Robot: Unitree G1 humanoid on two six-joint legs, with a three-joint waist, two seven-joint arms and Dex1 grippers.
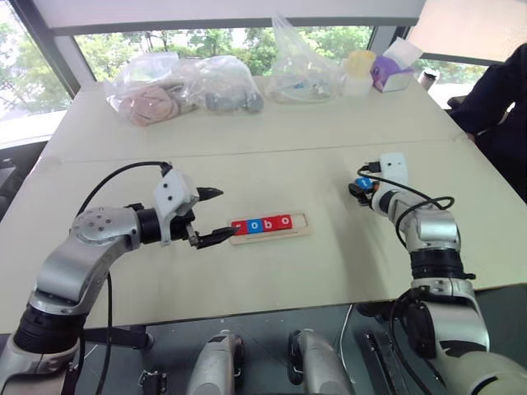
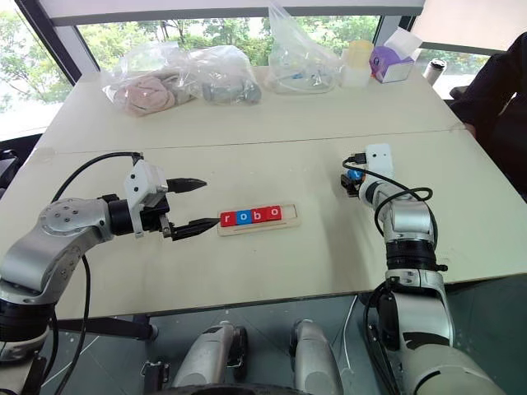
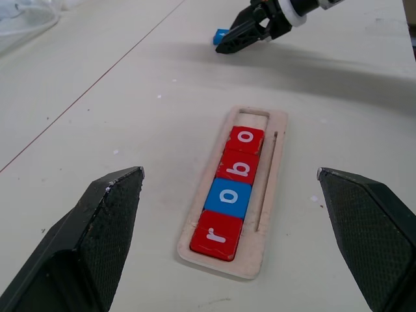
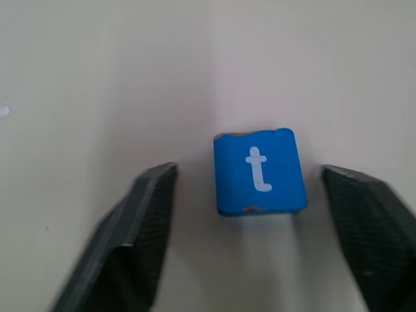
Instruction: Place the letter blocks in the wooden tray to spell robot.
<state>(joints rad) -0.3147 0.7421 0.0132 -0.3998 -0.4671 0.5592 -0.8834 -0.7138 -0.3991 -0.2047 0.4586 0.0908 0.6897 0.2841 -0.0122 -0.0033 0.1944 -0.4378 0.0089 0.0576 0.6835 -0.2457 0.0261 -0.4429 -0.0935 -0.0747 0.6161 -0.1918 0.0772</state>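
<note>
Four letter blocks (image 3: 231, 188) reading "robo" sat in the wooden tray (image 3: 265, 214) near the table's front edge; its last slot was empty. The blue "t" block (image 4: 260, 171) lay flat toward the table's right edge. My right end effector (image 4: 250, 214) straddled it, fingers apart, not gripping. My left end effector (image 1: 211, 216) hovered wide open, empty, beside the tray's "r" end.

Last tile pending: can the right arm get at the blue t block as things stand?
Probably yes. The blue t block lies flat on bare table between the right gripper fingers, which stand apart on either side; nothing blocks it.
</note>
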